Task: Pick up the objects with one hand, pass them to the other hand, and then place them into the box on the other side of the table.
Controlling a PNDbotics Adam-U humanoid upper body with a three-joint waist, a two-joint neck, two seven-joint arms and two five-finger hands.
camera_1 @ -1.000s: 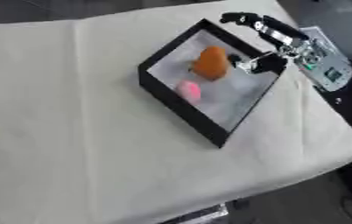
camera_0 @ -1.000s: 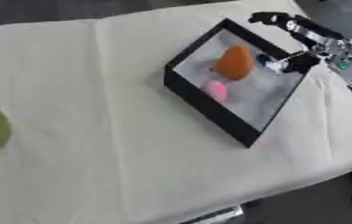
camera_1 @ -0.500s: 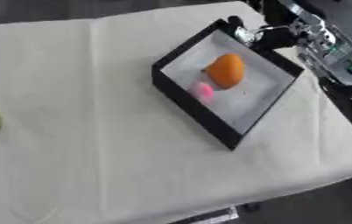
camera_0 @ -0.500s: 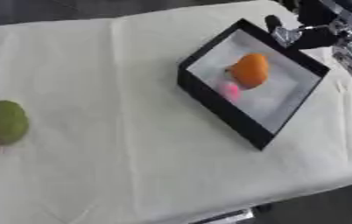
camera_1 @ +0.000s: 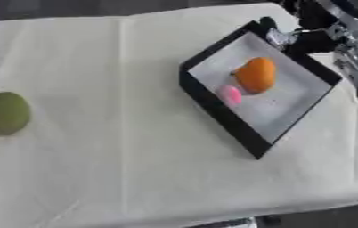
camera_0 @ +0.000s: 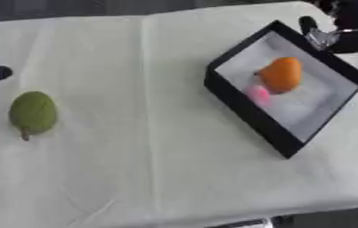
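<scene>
Rt hand (camera_1: 311,31) now off box (camera_1: 213,100), at far corner.

A pale cream cloth (camera_0: 151,147) covers the table, creased lengthwise down its middle. Dark floor (camera_1: 346,218) shows past the near right corner, and a dark strip (camera_0: 73,8) runs along the far edge.
</scene>
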